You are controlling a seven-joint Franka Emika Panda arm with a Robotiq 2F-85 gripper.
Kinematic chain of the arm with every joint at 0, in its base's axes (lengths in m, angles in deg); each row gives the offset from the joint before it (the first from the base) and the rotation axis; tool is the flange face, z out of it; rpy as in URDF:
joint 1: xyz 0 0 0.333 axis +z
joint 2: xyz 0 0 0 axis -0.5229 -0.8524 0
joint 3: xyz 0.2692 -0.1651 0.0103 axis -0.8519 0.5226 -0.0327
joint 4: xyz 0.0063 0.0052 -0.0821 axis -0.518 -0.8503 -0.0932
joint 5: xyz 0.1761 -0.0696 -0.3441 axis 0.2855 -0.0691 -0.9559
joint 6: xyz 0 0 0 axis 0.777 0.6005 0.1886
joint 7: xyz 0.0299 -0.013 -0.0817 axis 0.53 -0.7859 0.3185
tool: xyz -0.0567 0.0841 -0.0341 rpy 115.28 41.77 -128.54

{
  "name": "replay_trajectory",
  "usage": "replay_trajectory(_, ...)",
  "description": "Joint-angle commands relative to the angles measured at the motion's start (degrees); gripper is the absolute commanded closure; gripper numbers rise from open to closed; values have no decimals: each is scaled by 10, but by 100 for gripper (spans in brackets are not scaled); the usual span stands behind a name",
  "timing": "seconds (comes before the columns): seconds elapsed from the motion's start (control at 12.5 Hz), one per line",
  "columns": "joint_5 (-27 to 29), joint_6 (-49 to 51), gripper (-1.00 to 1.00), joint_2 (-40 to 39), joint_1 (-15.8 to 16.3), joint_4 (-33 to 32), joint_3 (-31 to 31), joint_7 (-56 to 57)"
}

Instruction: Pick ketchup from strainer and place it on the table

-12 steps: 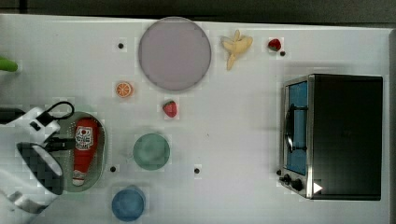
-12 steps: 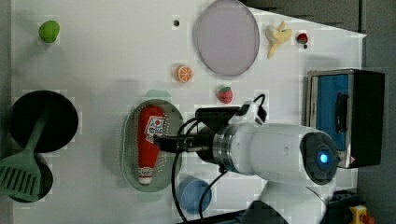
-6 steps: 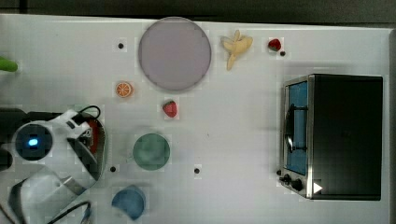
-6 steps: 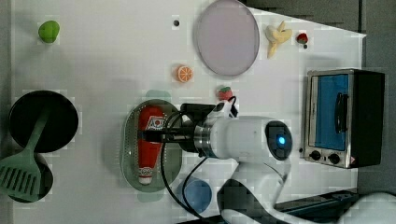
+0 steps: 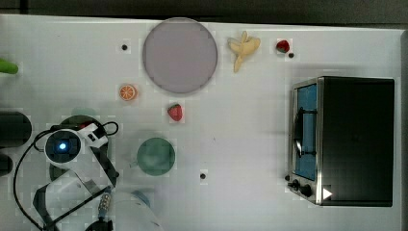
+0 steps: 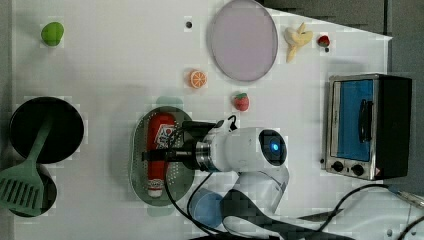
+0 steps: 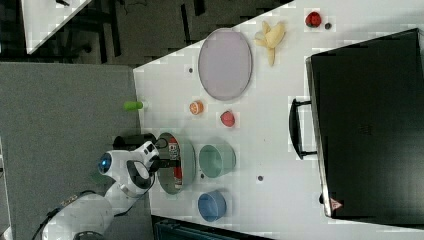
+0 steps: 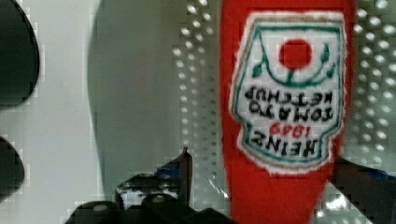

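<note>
Lying lengthwise in the pale green oval strainer (image 6: 162, 157) with its perforated, dotted bottom, the red tapering ketchup (image 6: 158, 150) sat between the spread fingers of the gripper (image 6: 159, 155), which had come down over the basket on the white surface (image 6: 115, 55) since a second earlier.

A robot lab: white table (image 5: 250, 144) with mounting holes, toy food, toaster oven (image 5: 344, 139)
</note>
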Motion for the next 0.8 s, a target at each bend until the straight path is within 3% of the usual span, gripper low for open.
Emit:
replay_trajectory(0.08, -23, -27, -68, 2, 27, 11, 26, -28)
replay_trajectory(0.24, -29, -45, -21, 1, 39, 12, 34, -28)
replay_trajectory(0.56, -28, -37, -17, 32, 35, 9, 18, -29)
replay_trajectory(0.8, -20, 46, -17, 116, 24, 13, 15, -29)
